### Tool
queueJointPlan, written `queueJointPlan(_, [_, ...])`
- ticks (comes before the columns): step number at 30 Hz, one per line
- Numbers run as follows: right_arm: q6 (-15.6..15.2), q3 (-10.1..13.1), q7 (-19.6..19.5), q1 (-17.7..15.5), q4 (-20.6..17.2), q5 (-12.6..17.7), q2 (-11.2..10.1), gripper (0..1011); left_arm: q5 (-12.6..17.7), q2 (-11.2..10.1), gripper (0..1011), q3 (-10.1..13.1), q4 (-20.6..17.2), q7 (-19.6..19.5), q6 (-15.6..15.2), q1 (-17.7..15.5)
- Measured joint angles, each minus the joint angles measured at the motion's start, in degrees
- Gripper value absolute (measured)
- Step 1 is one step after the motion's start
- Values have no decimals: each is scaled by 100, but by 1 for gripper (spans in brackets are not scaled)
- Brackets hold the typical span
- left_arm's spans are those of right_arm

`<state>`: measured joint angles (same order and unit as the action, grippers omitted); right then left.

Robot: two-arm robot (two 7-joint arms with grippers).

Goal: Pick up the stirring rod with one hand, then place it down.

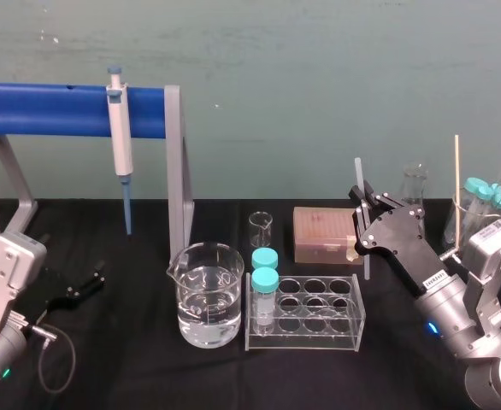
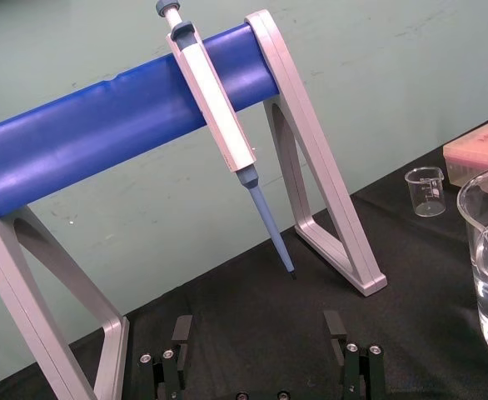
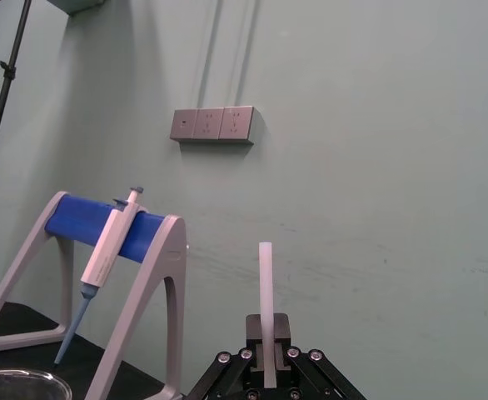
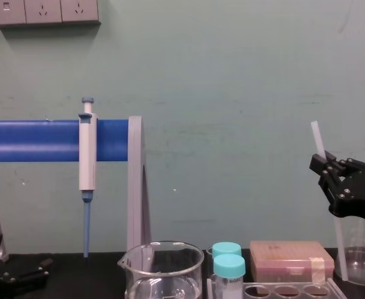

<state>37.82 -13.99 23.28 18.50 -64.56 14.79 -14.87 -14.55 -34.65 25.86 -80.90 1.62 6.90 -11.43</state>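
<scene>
My right claw [image 1: 361, 202] sits to the right of the vial rack [image 1: 346, 343], its arm reaching in from the lower right with the wrist angled up and forward. Its two fingers are closed narrow on the stirring rod [image 1: 358, 175], gripping it somewhat above mid-length. The rod stands nearly upright with a slight tilt. Its top projects above the fingertips, and its lower end hangs just beside the rack's right end. I cannot tell whether that end touches the table. My left claw [image 1: 86, 283] rests low on the black table [image 1: 131, 367] at the far left, fingers spread wide and holding nothing. The large beaker [image 1: 204, 248] left of the rack holds clear liquid to roughly three-quarters of its height. The rack carries two teal-capped vials [image 1: 265, 280] in its left column. A small beaker [image 1: 261, 229] stands behind them, with no contents visible.
</scene>
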Motion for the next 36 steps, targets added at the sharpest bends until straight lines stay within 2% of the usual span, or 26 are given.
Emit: queueJointPlan(36, [-6,-13,-8,3,-15,-23,-13,67,0,0,1000,0,0,0,0,0])
